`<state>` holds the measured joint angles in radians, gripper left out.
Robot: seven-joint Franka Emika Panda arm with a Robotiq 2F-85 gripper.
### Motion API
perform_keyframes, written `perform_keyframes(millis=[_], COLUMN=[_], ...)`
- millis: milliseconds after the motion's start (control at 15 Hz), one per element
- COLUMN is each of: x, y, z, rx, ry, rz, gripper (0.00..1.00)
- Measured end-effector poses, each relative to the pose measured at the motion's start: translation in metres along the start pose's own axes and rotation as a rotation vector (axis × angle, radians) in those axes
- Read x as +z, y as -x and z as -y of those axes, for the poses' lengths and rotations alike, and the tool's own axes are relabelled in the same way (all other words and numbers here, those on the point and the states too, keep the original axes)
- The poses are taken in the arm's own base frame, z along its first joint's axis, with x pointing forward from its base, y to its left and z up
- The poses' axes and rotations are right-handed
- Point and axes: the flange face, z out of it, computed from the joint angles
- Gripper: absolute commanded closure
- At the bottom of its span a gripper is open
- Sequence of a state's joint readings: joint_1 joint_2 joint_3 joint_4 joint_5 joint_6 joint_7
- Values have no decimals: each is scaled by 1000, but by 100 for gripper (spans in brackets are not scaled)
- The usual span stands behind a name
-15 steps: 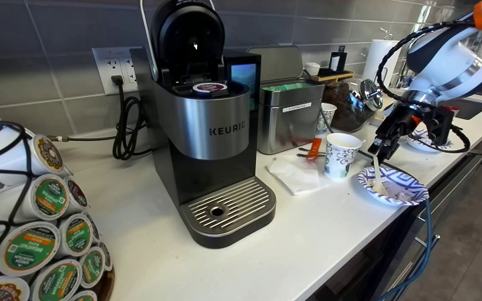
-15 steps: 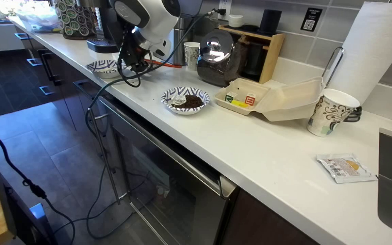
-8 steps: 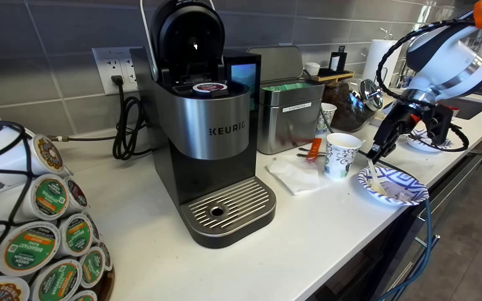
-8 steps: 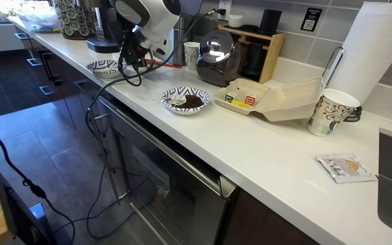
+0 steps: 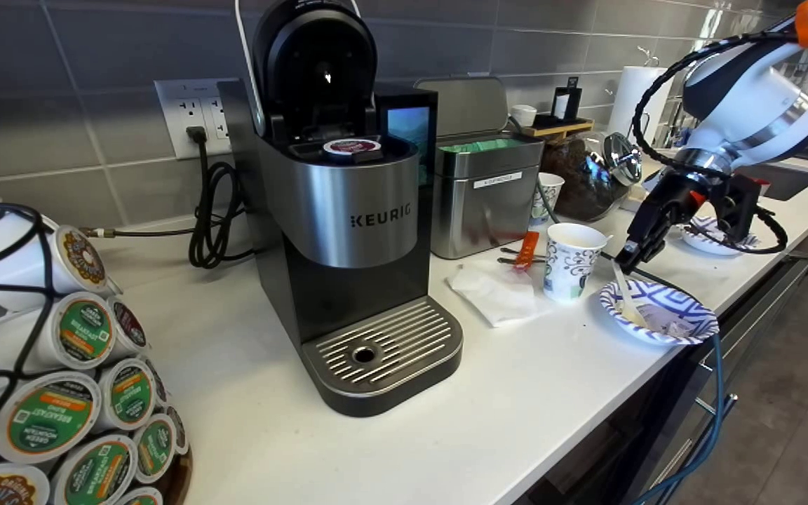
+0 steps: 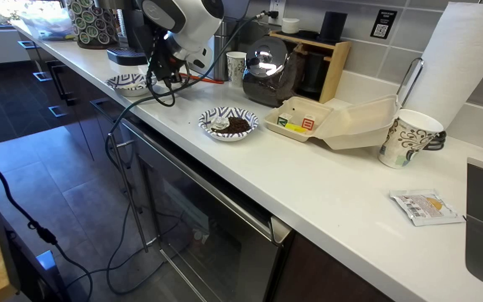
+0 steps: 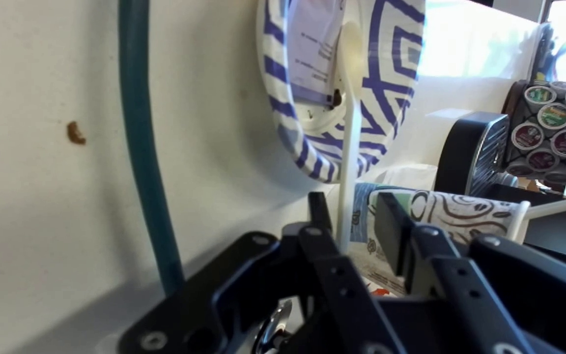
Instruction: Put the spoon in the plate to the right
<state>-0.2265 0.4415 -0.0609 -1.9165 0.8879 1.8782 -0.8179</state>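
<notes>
In an exterior view, the plate [image 6: 228, 111] sits near the front edge of the counter [image 6: 333, 197], holding dark grains [image 6: 238, 125] and a silvery scrap [image 6: 220, 123]. In an exterior view, the spoon [image 5: 625, 294] leans in a like plate [image 5: 691, 305] at that edge. In the wrist view, the jaws stand parted, the spoon's handle [image 7: 349, 162] between them.

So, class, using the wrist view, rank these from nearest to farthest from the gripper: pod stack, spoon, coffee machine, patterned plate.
1. Spoon, handle within the open gripper.
2. Patterned plate, under the spoon's head.
3. Coffee machine, off to the right.
4. Pod stack, past the machine, right edge.
</notes>
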Motion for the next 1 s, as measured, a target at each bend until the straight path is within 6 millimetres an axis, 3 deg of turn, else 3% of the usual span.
perform_keyframes(millis=[200,267,333,533,733,800,867,933,1000], x=[0,1,1,2,4,5,6,8,10], y=[0,0,0,-1,-2,-3,-4,-4,-4], z=[0,1,1,2,4,5,5,6,6], rx=[-1,-2,-2,-5,-9,-11,-12,-13,-14], ry=[0,0,-1,-1,-1,-1,-1,-1,-1], rz=[1,1,1,2,5,6,7,9,12], gripper=[45,48,58,66,56,44,48,79,75])
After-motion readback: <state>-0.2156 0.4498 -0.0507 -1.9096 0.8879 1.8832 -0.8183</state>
